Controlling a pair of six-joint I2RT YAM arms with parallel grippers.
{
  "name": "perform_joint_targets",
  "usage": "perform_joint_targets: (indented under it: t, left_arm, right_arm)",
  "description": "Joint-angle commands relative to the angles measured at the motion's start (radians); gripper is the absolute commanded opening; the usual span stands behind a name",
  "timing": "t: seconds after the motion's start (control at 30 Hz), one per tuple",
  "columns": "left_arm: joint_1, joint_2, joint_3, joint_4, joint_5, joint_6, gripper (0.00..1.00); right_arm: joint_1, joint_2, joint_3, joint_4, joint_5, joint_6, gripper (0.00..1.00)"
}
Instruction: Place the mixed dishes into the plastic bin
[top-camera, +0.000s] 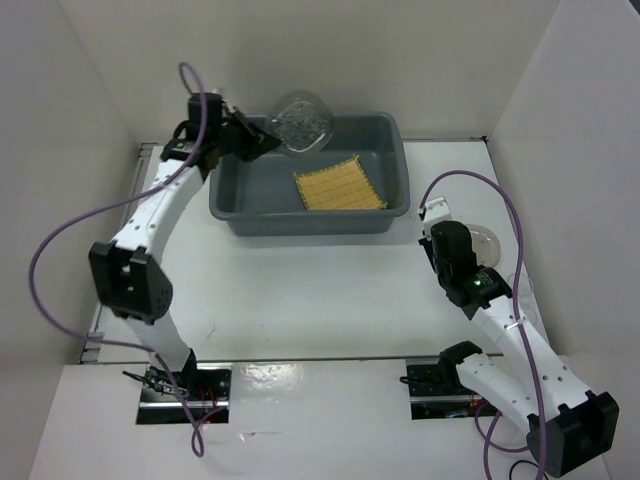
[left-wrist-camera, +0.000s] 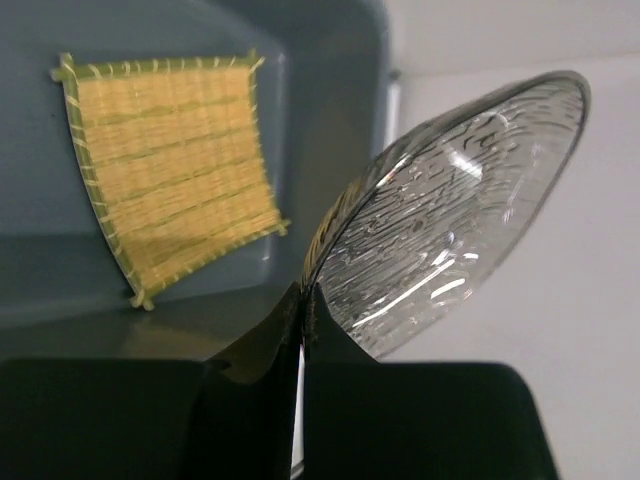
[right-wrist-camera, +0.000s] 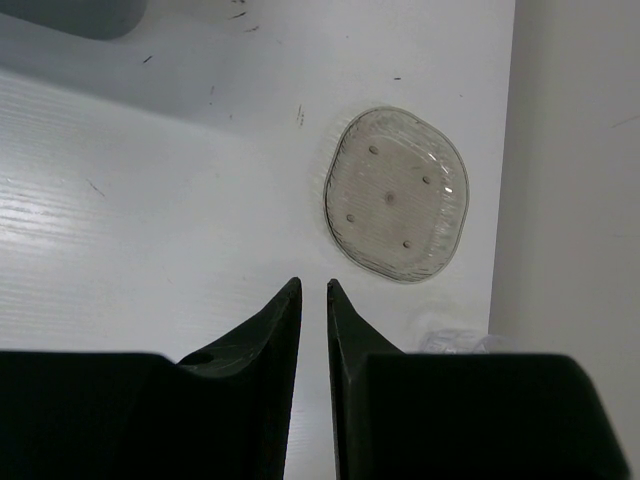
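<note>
Top external view: the left claw clamps the rim of a clear plate, tilted over the plastic bin's far rim; the bamboo mat lies inside. The right claw, barely parted and empty, hovers with a second plate ahead-right, near the tabletop's right edge.

The widest open stretch is the white tabletop in the middle of the overhead view, between the plastic bin at the top and the arm bases at the bottom. Inside the bin, the bamboo mat covers the right half of the floor, and the left half is bare. Over the bin's upper-left corner, the left gripper and its tilted clear plate bar the way in. At right, a second plate lies hard by the side wall, with barely a gap there. On its left is open table.
</note>
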Motion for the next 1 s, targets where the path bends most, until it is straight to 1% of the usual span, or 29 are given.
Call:
perform_joint_targets:
  t: [0.0, 0.17, 0.2, 0.27, 0.3, 0.33, 0.43, 0.47, 0.5, 0.53, 0.57, 0.6, 0.63, 0.67, 0.7, 0.73, 0.77, 0.83, 0.87, 0.9, 0.97]
  left_arm:
    - [-0.052, 0.147, 0.118, -0.130, -0.031, 0.118, 0.00]
    - [-0.096, 0.373, 0.308, -0.208, -0.065, 0.186, 0.00]
    - [-0.109, 0.455, 0.423, -0.275, -0.076, 0.210, 0.00]
    - [-0.121, 0.528, 0.525, -0.349, -0.076, 0.221, 0.00]
    - [-0.130, 0.584, 0.571, -0.363, -0.076, 0.233, 0.00]
    - [-0.130, 0.606, 0.638, -0.363, -0.076, 0.233, 0.00]
    - [-0.153, 0.706, 0.761, -0.423, -0.065, 0.233, 0.00]
    - [-0.164, 0.741, 0.889, -0.479, -0.065, 0.244, 0.00]
    - [-0.164, 0.828, 0.971, -0.518, -0.065, 0.244, 0.00]
    - [-0.173, 0.883, 1.067, -0.562, -0.065, 0.244, 0.00]
    - [-0.173, 0.946, 1.185, -0.663, -0.044, 0.244, 0.00]
    - [-0.173, 1.062, 1.403, -0.714, -0.030, 0.235, 0.00]
    - [-0.160, 1.044, 1.305, -0.671, 0.025, 0.221, 0.00]
    - [-0.160, 1.059, 1.271, -0.649, 0.044, 0.221, 0.00]
    - [-0.169, 1.089, 1.377, -0.678, 0.010, 0.221, 0.00]
    - [-0.169, 1.126, 1.396, -0.708, -0.019, 0.221, 0.00]
    - [-0.169, 1.107, 1.348, -0.696, -0.009, 0.221, 0.00]
    - [-0.169, 1.151, 1.391, -0.710, -0.019, 0.230, 0.00]
    - [-0.169, 1.142, 1.381, -0.710, -0.019, 0.230, 0.00]
    - [-0.169, 1.172, 1.417, -0.710, -0.010, 0.230, 0.01]
    - [-0.169, 1.183, 1.416, -0.719, -0.001, 0.220, 0.02]
  right_arm:
    - [-0.003, 0.001, -0.006, 0.039, 0.026, 0.015, 0.21]
    - [0.006, 0.001, -0.006, 0.039, 0.026, 0.015, 0.21]
    - [0.006, 0.001, -0.006, 0.039, 0.026, 0.015, 0.21]
    - [0.006, 0.001, -0.006, 0.039, 0.026, 0.015, 0.21]
    - [0.006, 0.001, -0.006, 0.039, 0.017, 0.015, 0.21]
    - [0.006, 0.001, -0.006, 0.039, 0.017, 0.015, 0.21]
    - [0.006, 0.001, -0.006, 0.039, 0.017, 0.015, 0.21]
    - [0.006, 0.001, -0.006, 0.039, 0.017, 0.015, 0.21]
    - [0.006, 0.001, -0.006, 0.039, 0.017, 0.015, 0.21]
    - [0.006, 0.001, -0.006, 0.039, 0.017, 0.015, 0.21]
    - [0.006, 0.001, -0.006, 0.039, 0.017, 0.015, 0.21]
    - [0.006, 0.001, -0.006, 0.039, 0.017, 0.015, 0.21]
    - [0.006, 0.001, -0.006, 0.039, 0.017, 0.015, 0.21]
    - [0.006, 0.001, -0.006, 0.039, 0.017, 0.015, 0.21]
    - [0.006, 0.011, -0.006, 0.039, 0.017, 0.015, 0.21]
    - [0.006, 0.011, -0.006, 0.039, 0.017, 0.015, 0.21]
    - [0.006, 0.011, -0.006, 0.039, 0.017, 0.015, 0.21]
    - [0.006, 0.021, -0.006, 0.039, 0.006, 0.015, 0.21]
    - [0.006, 0.021, -0.006, 0.039, 0.006, 0.015, 0.21]
    - [0.015, 0.021, -0.006, 0.039, 0.006, 0.015, 0.21]
    - [0.016, 0.021, -0.006, 0.039, 0.006, 0.015, 0.21]
